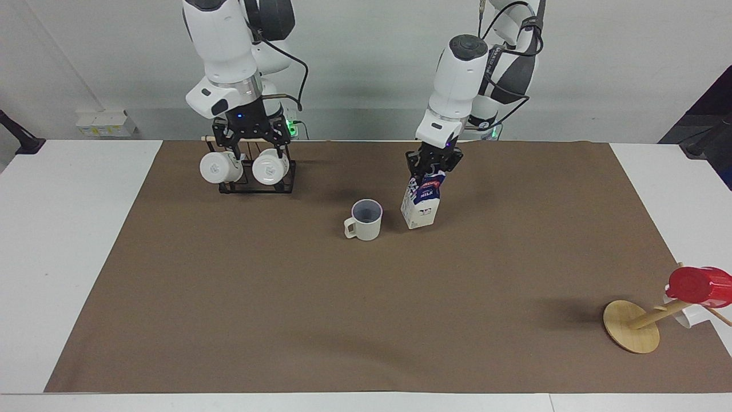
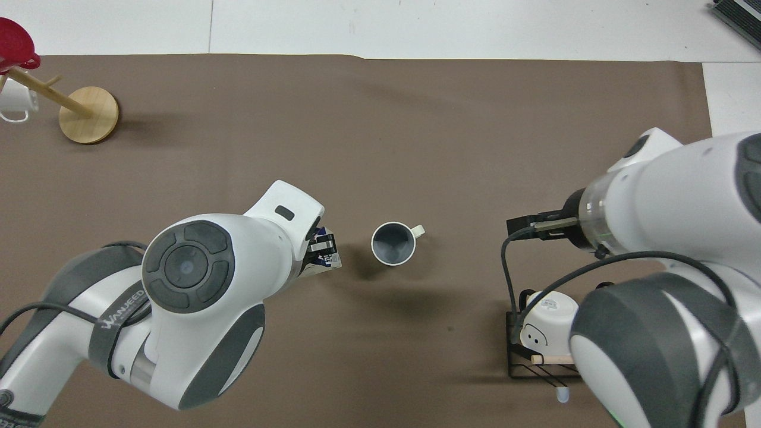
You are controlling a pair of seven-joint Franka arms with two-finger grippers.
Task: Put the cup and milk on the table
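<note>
The cream cup point(image 1: 364, 220) stands upright on the brown sheet of the table point(image 1: 366, 320), handle toward the right arm's end; it also shows in the overhead view point(image 2: 392, 244). My left gripper point(image 1: 430, 170) is shut on the dark blue top of the milk carton point(image 1: 420, 205). The carton hangs tilted right beside the cup, its bottom at or just above the sheet; I cannot tell if it touches. From overhead only a corner of the carton point(image 2: 327, 257) shows under the left arm. My right gripper point(image 1: 250, 137) is open and empty high over the sheet in front of the mug rack.
A black wire rack point(image 1: 257, 184) with two white mugs point(image 1: 220, 167) stands near the robots at the right arm's end. A tipped wooden mug tree point(image 1: 631, 326) with a red cup point(image 1: 699, 284) lies far from the robots at the left arm's end.
</note>
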